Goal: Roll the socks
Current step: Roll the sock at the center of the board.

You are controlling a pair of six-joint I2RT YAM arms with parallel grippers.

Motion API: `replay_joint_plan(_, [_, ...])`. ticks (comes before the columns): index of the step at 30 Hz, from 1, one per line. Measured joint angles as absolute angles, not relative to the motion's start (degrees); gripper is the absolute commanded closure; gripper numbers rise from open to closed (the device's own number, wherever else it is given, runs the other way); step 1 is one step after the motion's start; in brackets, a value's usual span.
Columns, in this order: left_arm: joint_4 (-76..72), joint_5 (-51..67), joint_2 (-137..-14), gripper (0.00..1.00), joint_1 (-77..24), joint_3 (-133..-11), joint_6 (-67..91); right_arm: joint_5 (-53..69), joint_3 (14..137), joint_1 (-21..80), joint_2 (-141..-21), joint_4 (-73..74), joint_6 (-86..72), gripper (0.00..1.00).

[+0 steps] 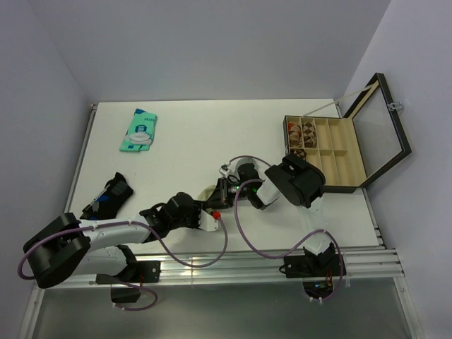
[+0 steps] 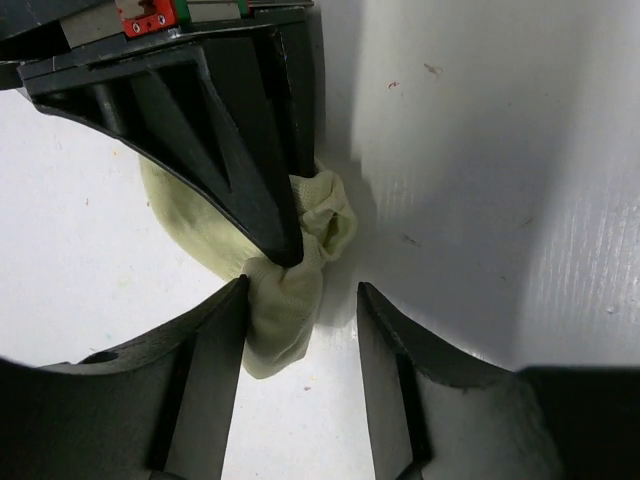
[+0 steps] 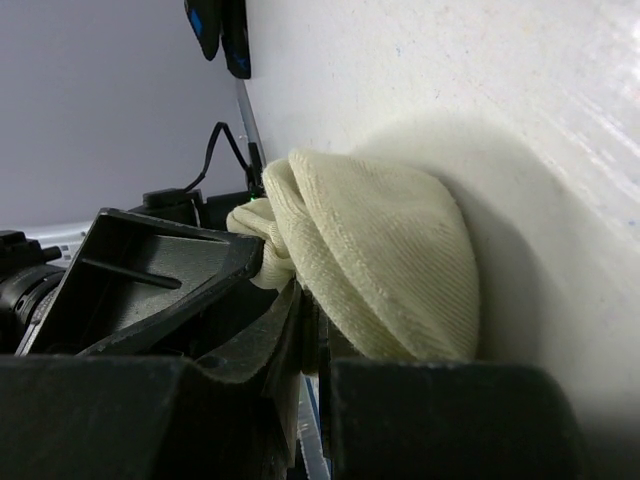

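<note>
The right gripper [image 2: 290,250] was clamped on the pale sock [image 2: 282,318], its two black fingers brought together at the tip with a bunched fold of fabric pinched between them. The rest of the sock bulged out behind that pinch as a rounded, partly rolled bundle lying on the white table [image 2: 480,150]. The left gripper [image 2: 300,290] faced it from the opposite side with its fingers [image 2: 205,370] spread apart. The loose tail of the sock hung down into that gap and touched the inner face of one finger, while the other finger stood clear of the fabric with bare table in front of it. The tip of the right gripper sat just ahead of the left gripper's opening, so the two tools were nearly nose to nose over the sock. In the overhead view the grippers met near the middle of the table, and the sock was mostly hidden beneath them. A dark cloth [image 1: 109,196] lay well off to the outer side of the left gripper, beside that arm. A teal packet [image 1: 139,131] lay far beyond it. An open compartment box [image 1: 332,152] stood well apart on the right gripper's outer side.
</note>
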State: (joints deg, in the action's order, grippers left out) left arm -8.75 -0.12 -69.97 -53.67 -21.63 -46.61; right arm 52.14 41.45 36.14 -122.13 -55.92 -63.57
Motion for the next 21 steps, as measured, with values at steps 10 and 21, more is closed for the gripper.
replay_joint_plan(10, [-7.7,0.8,-72.3,0.74,-53.7,-22.6,-47.4,52.3,41.3,36.1,-121.8,-55.2,-62.8,0.95])
replay_joint_plan(21, [0.3,5.3,-77.3,1.0,-53.6,-29.4,-46.4,47.3,40.1,35.8,-113.8,-41.9,-54.2,0.53])
